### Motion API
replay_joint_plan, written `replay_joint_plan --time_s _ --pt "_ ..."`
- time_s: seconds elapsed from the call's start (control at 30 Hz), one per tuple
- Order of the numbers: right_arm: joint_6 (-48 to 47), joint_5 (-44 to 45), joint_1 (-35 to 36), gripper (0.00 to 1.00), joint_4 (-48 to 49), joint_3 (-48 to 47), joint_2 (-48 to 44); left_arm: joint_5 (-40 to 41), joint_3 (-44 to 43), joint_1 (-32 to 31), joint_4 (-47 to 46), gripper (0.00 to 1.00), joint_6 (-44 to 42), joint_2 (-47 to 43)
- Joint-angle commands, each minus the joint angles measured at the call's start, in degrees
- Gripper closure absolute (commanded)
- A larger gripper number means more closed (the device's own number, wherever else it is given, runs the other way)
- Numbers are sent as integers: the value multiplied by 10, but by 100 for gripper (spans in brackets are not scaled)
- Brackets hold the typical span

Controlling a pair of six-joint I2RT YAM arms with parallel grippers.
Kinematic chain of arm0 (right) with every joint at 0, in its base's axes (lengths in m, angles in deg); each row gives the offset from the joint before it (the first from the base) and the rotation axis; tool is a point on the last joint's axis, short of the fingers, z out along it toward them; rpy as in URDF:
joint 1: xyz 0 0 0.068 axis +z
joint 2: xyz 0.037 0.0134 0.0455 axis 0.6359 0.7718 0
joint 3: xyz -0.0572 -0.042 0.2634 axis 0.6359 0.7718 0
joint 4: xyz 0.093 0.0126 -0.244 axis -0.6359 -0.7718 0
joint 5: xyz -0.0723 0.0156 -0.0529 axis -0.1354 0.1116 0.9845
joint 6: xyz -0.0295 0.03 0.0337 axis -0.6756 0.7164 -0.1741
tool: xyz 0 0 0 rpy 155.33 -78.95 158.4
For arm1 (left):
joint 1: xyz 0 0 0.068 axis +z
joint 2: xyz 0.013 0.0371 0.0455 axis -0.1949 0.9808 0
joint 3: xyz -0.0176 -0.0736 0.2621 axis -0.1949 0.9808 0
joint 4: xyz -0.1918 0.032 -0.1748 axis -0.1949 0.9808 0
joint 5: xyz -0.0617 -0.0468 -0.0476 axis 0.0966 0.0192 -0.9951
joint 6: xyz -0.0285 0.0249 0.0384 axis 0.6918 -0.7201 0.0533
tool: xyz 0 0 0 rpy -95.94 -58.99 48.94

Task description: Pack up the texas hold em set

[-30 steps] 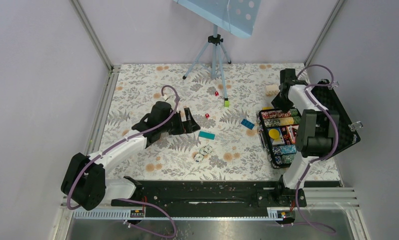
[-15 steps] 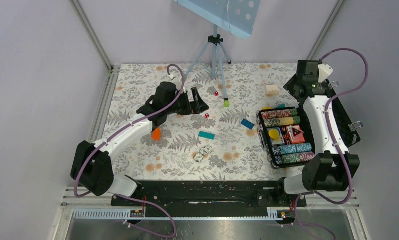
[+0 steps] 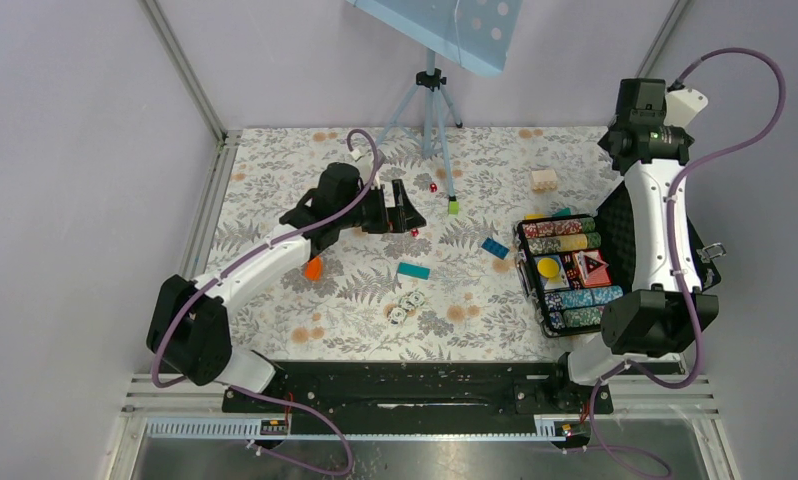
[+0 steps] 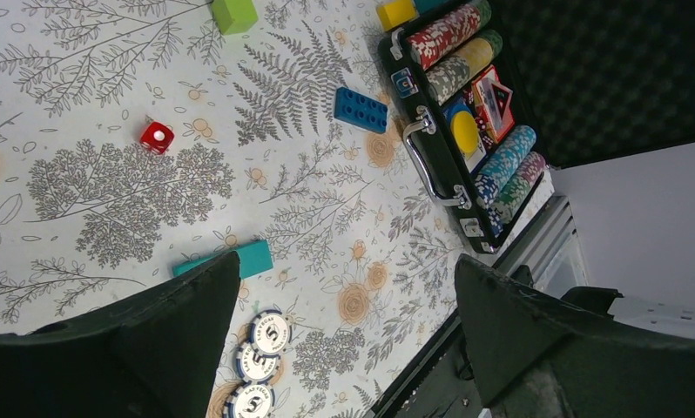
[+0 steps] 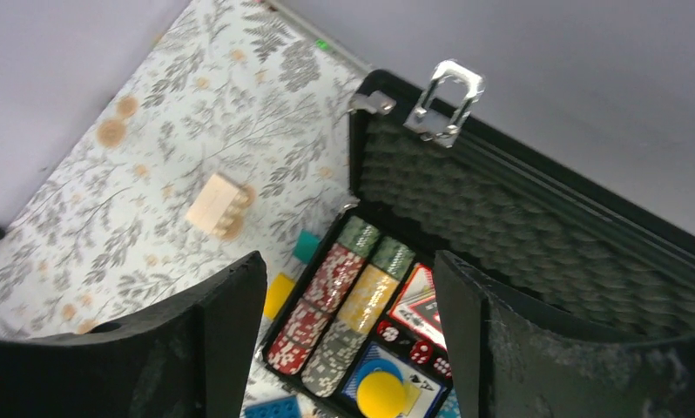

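The job looks partly done. The black briefcase sits open at the right of the table, its egg-crate foam lid tipped back to the right; rows of poker chips fill the far and near ends of the tray, with a yellow dealer disc and small dice between them. What is left, as I judge it: three loose white chips lie near the middle of the table, towards the near edge; one red die lies further back, and a second further back again by the tripod foot; then the lid must be shut and latched. The blue brick, teal brick, green block and orange piece are not part of the set.

The left gripper hangs over the left-centre of the table with its jaws spread wide; nothing is between them, and they touch nothing; the nearer red die and the loose chips show below it. The right gripper is raised above the far right corner, looking down into the case; its jaws also stand well apart and empty, clear of the lid and the chips.
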State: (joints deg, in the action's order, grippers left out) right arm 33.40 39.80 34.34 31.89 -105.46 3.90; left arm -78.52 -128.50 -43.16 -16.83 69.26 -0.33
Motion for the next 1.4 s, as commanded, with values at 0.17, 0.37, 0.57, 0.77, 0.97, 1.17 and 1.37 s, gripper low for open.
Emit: replay_joint_plan --time_s 0.17,0.37,0.57,0.77,0.97,1.17,1.37 --pt "-22 40 -36 21 -41 -4 1 -28 -38 -4 0 8 -22 13" --pt "1 -89 -38 21 13 121 -75 -17 -78 -15 0 8 -38 44" --pt "34 -108 -12 23 58 276 -200 10 -177 -40 4 9 -46 130" --pt "89 -104 28 18 63 436 -331 13 -292 -50 -13 12 -40 234" --pt "202 -93 29 16 6 579 -468 -7 -395 -68 -46 17 -53 342" --pt "270 -68 27 15 -59 659 -586 -34 -474 -91 -73 16 -73 427" --pt "284 -105 24 13 -71 692 -591 -93 -654 -105 -11 16 -40 580"
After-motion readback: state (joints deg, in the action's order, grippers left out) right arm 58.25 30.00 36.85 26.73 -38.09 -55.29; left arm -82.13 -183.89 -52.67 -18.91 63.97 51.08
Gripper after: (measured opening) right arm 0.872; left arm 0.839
